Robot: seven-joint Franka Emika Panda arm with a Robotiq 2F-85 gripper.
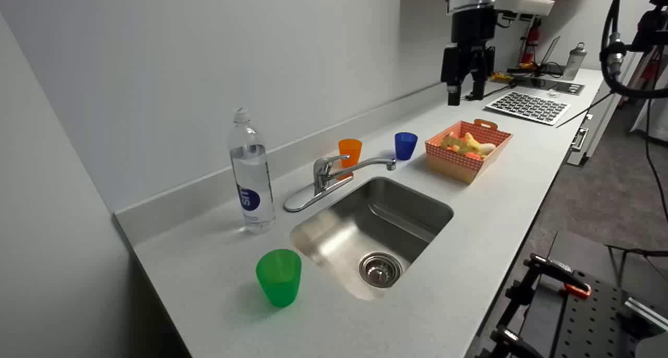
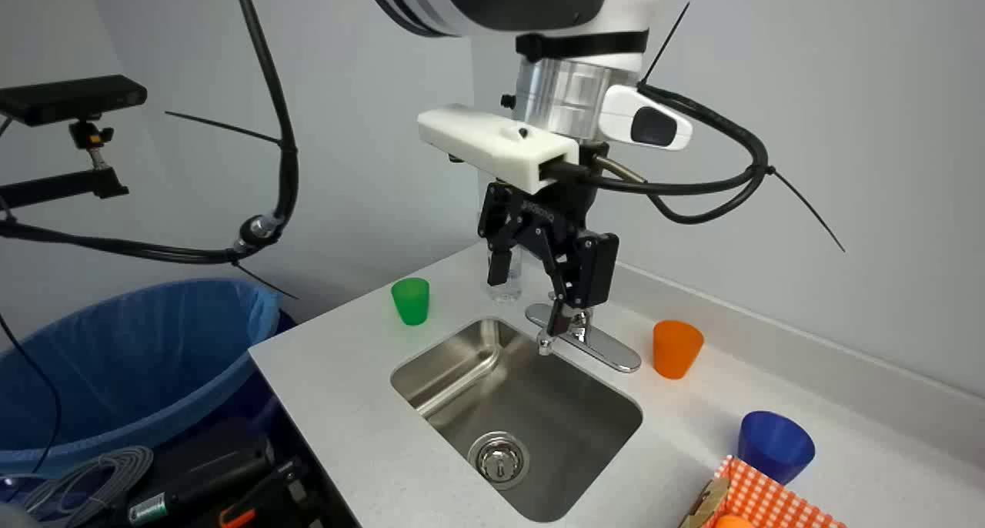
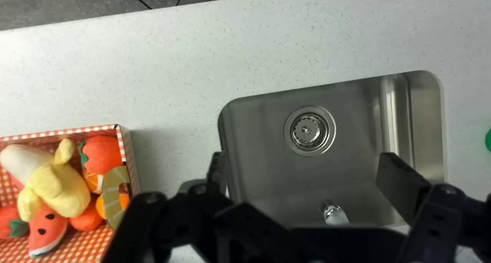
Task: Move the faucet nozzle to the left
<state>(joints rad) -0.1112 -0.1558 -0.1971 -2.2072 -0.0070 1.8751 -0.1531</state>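
Observation:
The faucet nozzle is a slim chrome spout (image 1: 365, 164) on a short base behind the sink, reaching over the sink's back edge. In an exterior view its tip (image 2: 545, 345) shows just below a finger, and my gripper hides part of the faucet. My gripper (image 1: 464, 93) hangs in the air with its fingers pointing down, also in an exterior view (image 2: 529, 297). In the wrist view the fingers of my gripper (image 3: 303, 165) are wide apart with nothing held. The spout tip (image 3: 334, 214) shows between them, lower down, nearer the right finger; the rest is hidden.
The steel sink (image 1: 417, 206) is set into the white counter. A clear bottle (image 1: 253, 191) and a green cup (image 1: 279, 278) stand near it. An orange cup (image 2: 676, 349) and a blue cup (image 2: 773, 445) stand along the wall, near a checked basket (image 1: 464, 154) of soft toys.

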